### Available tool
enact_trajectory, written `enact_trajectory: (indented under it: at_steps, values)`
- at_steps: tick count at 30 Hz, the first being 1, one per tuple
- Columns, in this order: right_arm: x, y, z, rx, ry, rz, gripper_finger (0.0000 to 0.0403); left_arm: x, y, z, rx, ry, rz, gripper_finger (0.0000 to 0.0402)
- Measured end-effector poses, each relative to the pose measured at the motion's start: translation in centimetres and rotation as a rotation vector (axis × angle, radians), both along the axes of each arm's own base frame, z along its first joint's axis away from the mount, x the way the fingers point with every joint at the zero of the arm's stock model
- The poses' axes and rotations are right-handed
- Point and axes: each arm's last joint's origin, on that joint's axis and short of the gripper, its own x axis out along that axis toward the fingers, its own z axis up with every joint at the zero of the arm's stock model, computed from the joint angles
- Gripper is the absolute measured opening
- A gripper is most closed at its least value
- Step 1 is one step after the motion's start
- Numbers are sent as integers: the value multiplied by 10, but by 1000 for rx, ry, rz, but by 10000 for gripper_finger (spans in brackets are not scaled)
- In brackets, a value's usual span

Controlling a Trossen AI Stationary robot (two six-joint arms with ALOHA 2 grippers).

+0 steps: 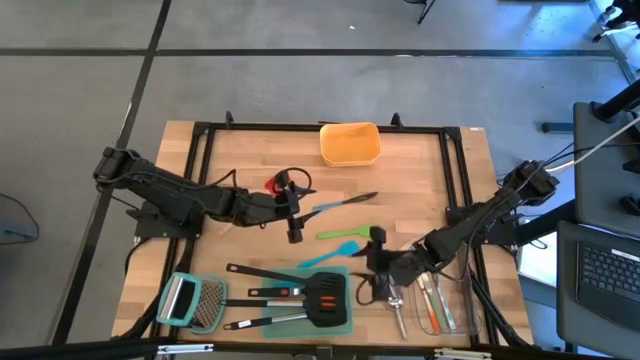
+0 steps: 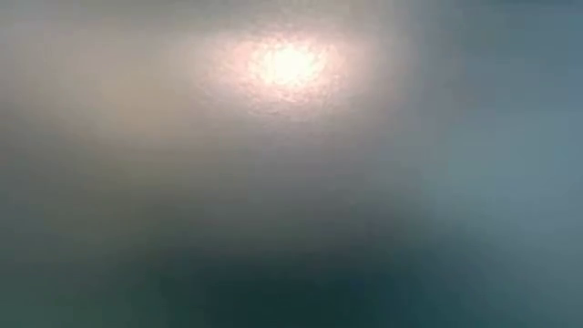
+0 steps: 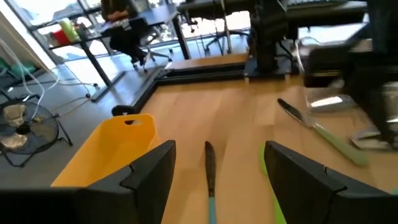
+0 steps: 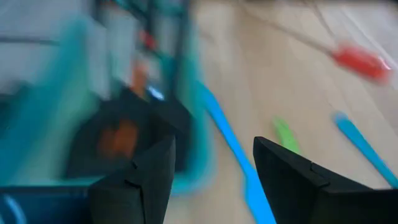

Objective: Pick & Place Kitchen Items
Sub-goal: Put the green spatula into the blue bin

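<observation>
Count from overhead: two arms, two grippers, left gripper [image 1: 294, 212] and right gripper [image 1: 377, 262], each with fingers apart. One orange tub [image 1: 350, 143]. One teal tray [image 1: 335, 326]. One grater [image 1: 190, 302]. On the table ahead of the left gripper: one teal-handled knife [image 3: 209, 171]. Just ahead of the right gripper's jaws: one blue spatula [image 4: 233, 149], one green spatula [image 4: 285, 135]. More than one black turner [image 1: 322, 296] on the tray.
</observation>
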Motion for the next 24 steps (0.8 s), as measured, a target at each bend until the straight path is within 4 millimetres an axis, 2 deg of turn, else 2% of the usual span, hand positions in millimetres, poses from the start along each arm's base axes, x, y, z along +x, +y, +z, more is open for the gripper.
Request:
enact_trajectory:
  at_steps: [2,6,8,10,13,17,20,24]
  values:
    - [-9,-20,-15,-3,33,-69,218,0,1,-1,13,14,-16,242]
    - [-22,-58,-35,163,-178,-94,218,1,7,-3,22,47,-25,242]
    - [-35,-71,-52,202,-229,-76,218,1,13,-4,23,57,-7,242]
    - [-43,-80,-56,215,-290,-84,218,2,20,-4,23,60,18,242]
    - [-48,-85,-58,207,-307,-54,218,3,31,-3,10,51,33,242]
    - [-44,-90,-50,248,-283,32,218,4,44,-5,-43,51,38,242]
    - [-41,-93,-44,265,-187,76,218,4,48,-5,-62,48,49,242]
    - [-36,-95,-36,210,34,95,218,4,47,-5,-72,43,45,242]
